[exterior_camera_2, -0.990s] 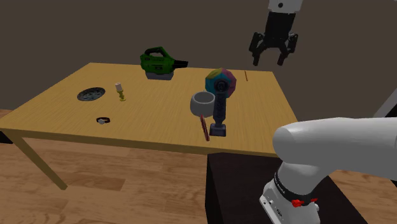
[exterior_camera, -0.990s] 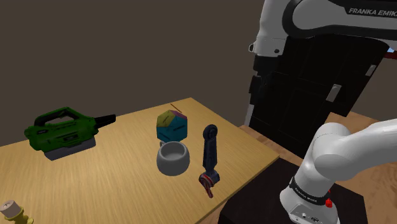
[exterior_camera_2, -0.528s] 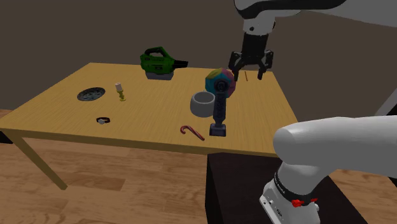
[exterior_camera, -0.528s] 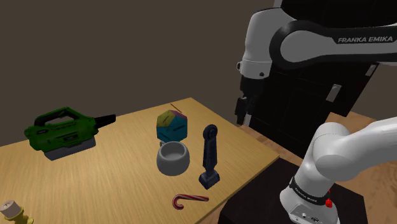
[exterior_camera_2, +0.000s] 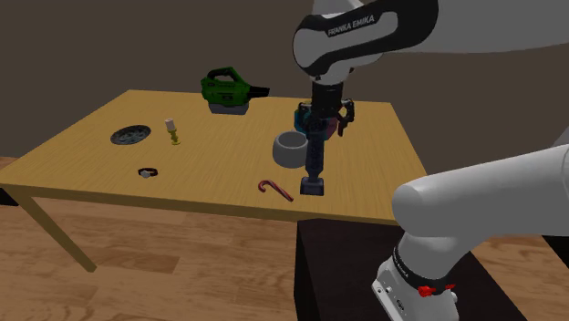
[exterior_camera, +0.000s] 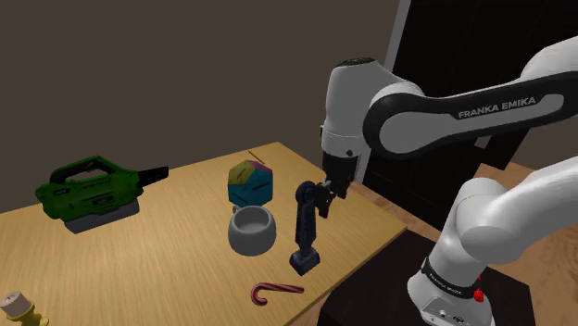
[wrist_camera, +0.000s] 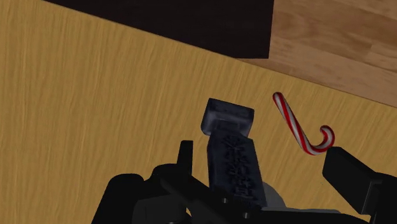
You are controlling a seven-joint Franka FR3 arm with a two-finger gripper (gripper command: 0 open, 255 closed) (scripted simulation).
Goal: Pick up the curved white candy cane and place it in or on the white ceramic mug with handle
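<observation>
Gripper (exterior_camera: 324,196) spread wide around top of dark blue upright object (exterior_camera: 304,227), red-and-white candy cane (exterior_camera: 275,292) lying on table (exterior_camera: 139,269) beside its base.

Gripper (exterior_camera: 323,198) down-turned — fingers (wrist_camera: 348,173) apart

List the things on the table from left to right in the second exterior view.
Grey disc → small yellow thing → green blower → candy cane → dark upright tool.
</observation>
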